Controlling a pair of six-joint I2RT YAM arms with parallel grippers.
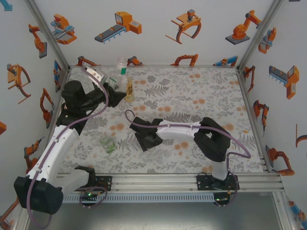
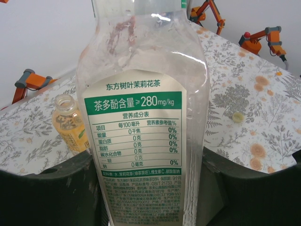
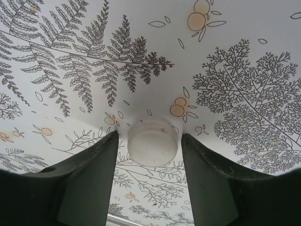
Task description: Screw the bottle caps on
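My left gripper (image 1: pixel 114 92) (image 2: pixel 148 162) is shut on the clear bottle with a green band (image 2: pixel 141 108) (image 1: pixel 121 67), held upright at the back left of the cloth. Just beside it stands the amber-yellow bottle (image 1: pixel 129 90) (image 2: pixel 68 123), with its neck open. The squat green-tinted bottle (image 1: pixel 107 143) sits near the front left. My right gripper (image 1: pixel 145 138) (image 3: pixel 150 155) points down at mid-table, open, its fingers either side of a whitish cap (image 3: pixel 153 143) lying on the cloth. Another small pale cap (image 2: pixel 238 116) lies on the cloth to the right of the held bottle.
The floral cloth (image 1: pixel 192 96) covers the table. White walls with orange robot prints (image 1: pixel 120 24) close in the back and both sides. An aluminium rail (image 1: pixel 158 181) runs along the near edge between the arm bases.
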